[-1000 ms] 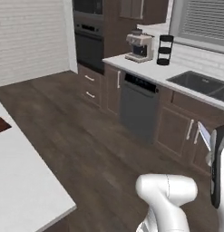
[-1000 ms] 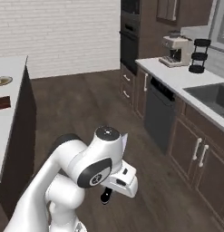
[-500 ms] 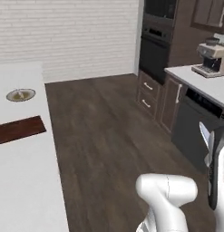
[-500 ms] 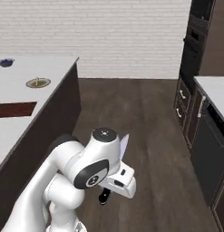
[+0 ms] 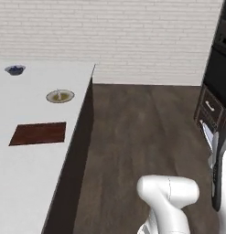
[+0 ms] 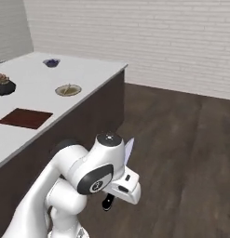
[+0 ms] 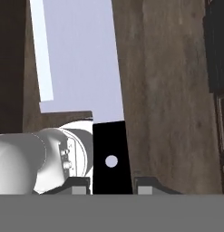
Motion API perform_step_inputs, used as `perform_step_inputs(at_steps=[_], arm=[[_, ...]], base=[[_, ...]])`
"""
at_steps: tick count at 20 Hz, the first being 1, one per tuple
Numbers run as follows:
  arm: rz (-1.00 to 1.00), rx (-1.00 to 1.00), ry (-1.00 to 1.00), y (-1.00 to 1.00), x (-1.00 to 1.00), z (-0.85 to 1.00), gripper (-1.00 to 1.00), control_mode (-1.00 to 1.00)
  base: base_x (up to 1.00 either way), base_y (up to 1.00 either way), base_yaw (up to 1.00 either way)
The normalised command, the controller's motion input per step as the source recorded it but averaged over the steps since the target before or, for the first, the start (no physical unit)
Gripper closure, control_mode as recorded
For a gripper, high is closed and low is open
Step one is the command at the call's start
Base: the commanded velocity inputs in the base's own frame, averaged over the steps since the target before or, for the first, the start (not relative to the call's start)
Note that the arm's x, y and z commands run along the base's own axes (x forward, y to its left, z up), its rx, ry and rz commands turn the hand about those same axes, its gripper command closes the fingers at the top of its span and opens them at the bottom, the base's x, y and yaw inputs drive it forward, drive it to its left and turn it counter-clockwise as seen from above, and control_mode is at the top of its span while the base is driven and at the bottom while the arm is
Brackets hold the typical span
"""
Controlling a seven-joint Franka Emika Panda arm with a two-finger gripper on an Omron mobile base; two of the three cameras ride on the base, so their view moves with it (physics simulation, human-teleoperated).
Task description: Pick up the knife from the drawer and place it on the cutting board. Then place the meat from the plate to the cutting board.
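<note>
Small kitchen knife with pale silver blade and short black handle point(image 7: 109, 158): sitting between the two dark fingertips of the two-finger gripper point(image 7: 111, 183), handle wedged in the narrow gap, jaws closed against its sides. Blade running up the hand view over dark wood floor. Also showing as a pale sliver point(image 6: 128, 151) beside the white arm's wrist in the right base view, black handle end poking out below the hand.

Flat rectangular cutting board of dark reddish-brown wood point(image 5: 38, 133): lying bare on the white island countertop point(image 5: 23, 183), well apart from the gripper.

Round grey-beige plate with paler rim point(image 5: 60, 96): sitting beyond the board, apart from it, carrying a flat olive-tan piece of meat point(image 5: 61, 95) at its centre.

Small dark blue bowl point(image 5: 15, 69): resting farther back on the same countertop, near the white brick wall point(image 5: 114, 36).

Dark low container with brownish contents point(image 6: 3, 84): standing at the countertop's left, contents too small to identify.

Dark brown cabinet drawers with silver handles point(image 5: 209, 109): showing at the right edge of the left base view.
</note>
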Motion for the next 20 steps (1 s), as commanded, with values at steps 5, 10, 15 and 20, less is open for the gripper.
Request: perform_step_inputs(at_steps=[5,10,15,20], arm=[[0.00,0.00,0.00,0.00,0.00,0.00,1.00,1.00],[0.00,0.00,0.00,0.00,0.00,0.00,1.00,1.00],[0.00,0.00,0.00,0.00,0.00,0.00,1.00,1.00],[0.00,0.00,0.00,0.00,0.00,0.00,1.00,1.00]], base=[[0.50,-0.40,0.73],[0.05,-0.48,0.74],[0.08,-0.66,0.67],[0.19,-0.88,0.58]])
